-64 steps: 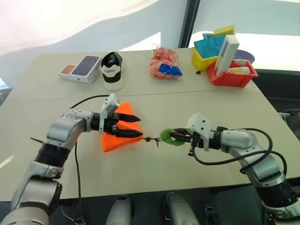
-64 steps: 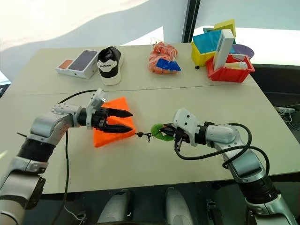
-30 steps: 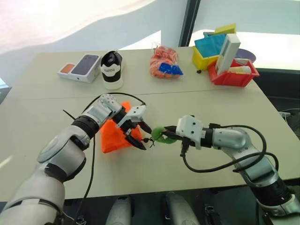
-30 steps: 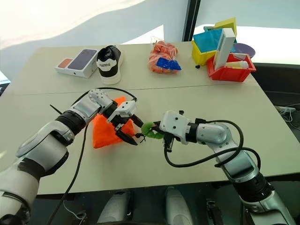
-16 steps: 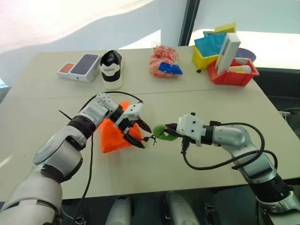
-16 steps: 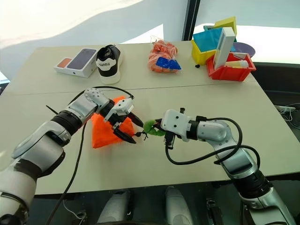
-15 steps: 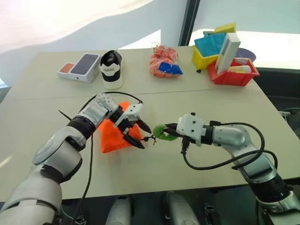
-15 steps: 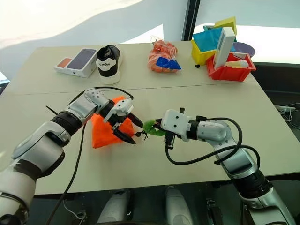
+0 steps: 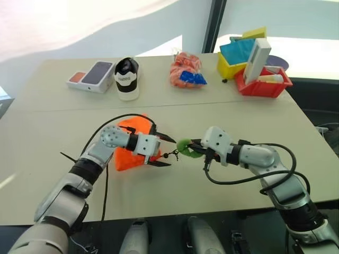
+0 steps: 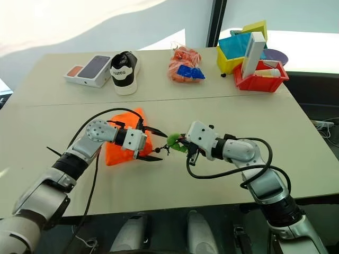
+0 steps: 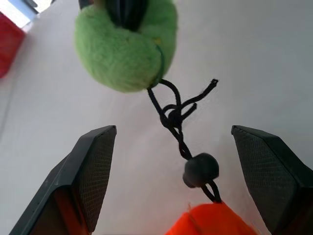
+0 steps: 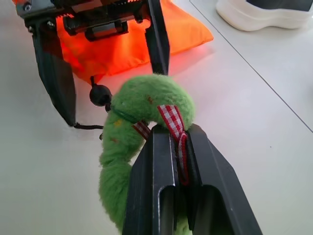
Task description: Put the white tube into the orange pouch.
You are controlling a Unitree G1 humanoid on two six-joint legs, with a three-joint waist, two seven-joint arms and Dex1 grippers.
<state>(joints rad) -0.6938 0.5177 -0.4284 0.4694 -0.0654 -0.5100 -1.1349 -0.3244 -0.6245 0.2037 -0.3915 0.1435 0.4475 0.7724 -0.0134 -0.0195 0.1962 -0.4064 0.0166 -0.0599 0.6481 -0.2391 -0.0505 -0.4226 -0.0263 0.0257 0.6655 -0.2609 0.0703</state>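
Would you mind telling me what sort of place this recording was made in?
Probably a robot test room: a plain beige table by a bright window, set with unrelated props: a shoe, a phone box and coloured bins.

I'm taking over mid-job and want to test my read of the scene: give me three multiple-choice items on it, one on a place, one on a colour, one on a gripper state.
1. Where is the white tube?
A. in the red bin
B. inside the orange pouch
C. beside the shoe

2. What colour is the fuzzy loop on the pouch cord?
A. blue
B. green
C. yellow

3. How is the left gripper?
A. shut on the cord
B. shut on the pouch
C. open

Key: 1 A, it lies in the red bin at the table's far right; 2 B, green in every view; 3 C, its fingers stand apart either side of the cord bead, at the corner of the orange pouch.
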